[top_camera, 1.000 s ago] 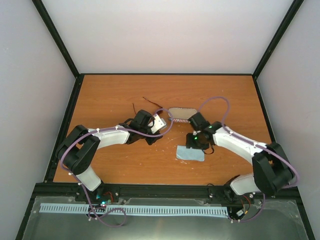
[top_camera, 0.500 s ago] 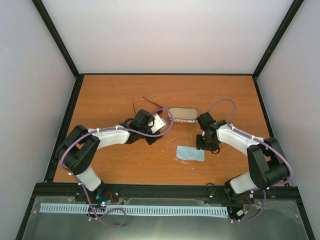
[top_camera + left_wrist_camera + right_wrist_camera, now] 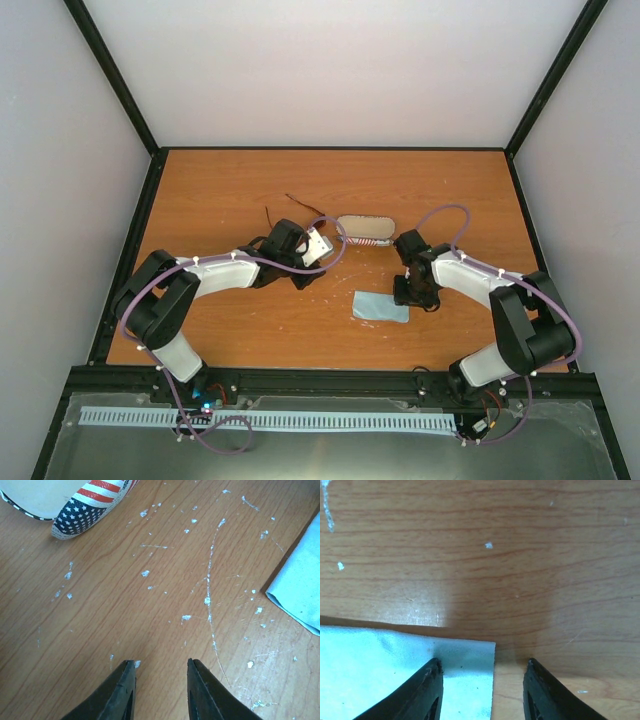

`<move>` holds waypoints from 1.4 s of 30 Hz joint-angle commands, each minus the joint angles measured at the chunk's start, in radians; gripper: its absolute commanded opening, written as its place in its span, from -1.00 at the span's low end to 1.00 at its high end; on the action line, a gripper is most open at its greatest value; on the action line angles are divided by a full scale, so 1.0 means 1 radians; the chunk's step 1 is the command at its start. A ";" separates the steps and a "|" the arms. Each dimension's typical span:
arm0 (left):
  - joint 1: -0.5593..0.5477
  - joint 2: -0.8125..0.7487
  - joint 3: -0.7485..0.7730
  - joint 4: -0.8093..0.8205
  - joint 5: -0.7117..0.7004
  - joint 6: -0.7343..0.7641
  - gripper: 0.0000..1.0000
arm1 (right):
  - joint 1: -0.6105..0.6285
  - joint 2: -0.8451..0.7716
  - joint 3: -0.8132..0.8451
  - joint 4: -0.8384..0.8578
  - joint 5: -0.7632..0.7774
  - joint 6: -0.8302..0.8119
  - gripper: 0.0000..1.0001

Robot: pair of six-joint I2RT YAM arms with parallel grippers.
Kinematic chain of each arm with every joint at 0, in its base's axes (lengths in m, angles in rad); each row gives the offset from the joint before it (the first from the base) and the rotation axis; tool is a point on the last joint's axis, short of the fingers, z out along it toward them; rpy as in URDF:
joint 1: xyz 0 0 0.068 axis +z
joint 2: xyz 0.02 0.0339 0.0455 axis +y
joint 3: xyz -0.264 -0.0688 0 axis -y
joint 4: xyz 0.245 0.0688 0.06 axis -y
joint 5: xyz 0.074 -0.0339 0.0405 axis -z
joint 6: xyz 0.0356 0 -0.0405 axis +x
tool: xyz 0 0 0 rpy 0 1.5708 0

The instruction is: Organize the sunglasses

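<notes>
Two thin dark temple arms of the sunglasses [image 3: 268, 216] show in the top view, sticking out behind my left wrist; the lenses are mostly hidden under it. My left gripper [image 3: 308, 268] [image 3: 160, 665] is open over bare wood, left of the flag-patterned case [image 3: 365, 230] [image 3: 95, 505]. My right gripper [image 3: 415, 292] [image 3: 482, 667] is open low over the right edge of the light blue cloth [image 3: 380, 306] [image 3: 395, 670]. One finger is over the cloth's corner, the other over bare table.
The orange-brown table [image 3: 230, 330] has a black rim and white walls on three sides. White flecks and scratches mark the wood [image 3: 207, 600]. The cloth's corner [image 3: 300, 595] shows at the right of the left wrist view.
My right gripper has moved right, off the cloth's middle to its right edge, uncovering the case's end. The left arm has not moved.
</notes>
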 commanded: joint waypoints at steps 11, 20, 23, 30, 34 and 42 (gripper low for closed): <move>0.007 0.016 0.043 0.004 0.026 -0.009 -0.38 | 0.050 0.081 -0.043 0.067 -0.072 0.047 -0.49; 0.001 0.011 0.036 0.003 0.043 -0.005 -0.39 | 0.093 0.122 -0.065 0.094 -0.083 0.077 -0.76; -0.006 0.014 0.040 0.002 0.048 -0.004 -0.39 | 0.094 0.127 -0.072 0.092 -0.080 0.075 -0.92; -0.087 0.045 0.066 -0.028 0.058 0.011 -0.28 | 0.094 0.120 -0.071 0.090 -0.073 0.086 -0.94; -0.124 0.084 0.092 -0.048 0.064 0.019 -0.27 | 0.094 0.112 -0.069 0.091 -0.070 0.095 -0.94; -0.133 0.140 0.130 -0.069 0.078 0.030 -0.26 | 0.093 0.085 -0.080 0.092 -0.067 0.099 -0.94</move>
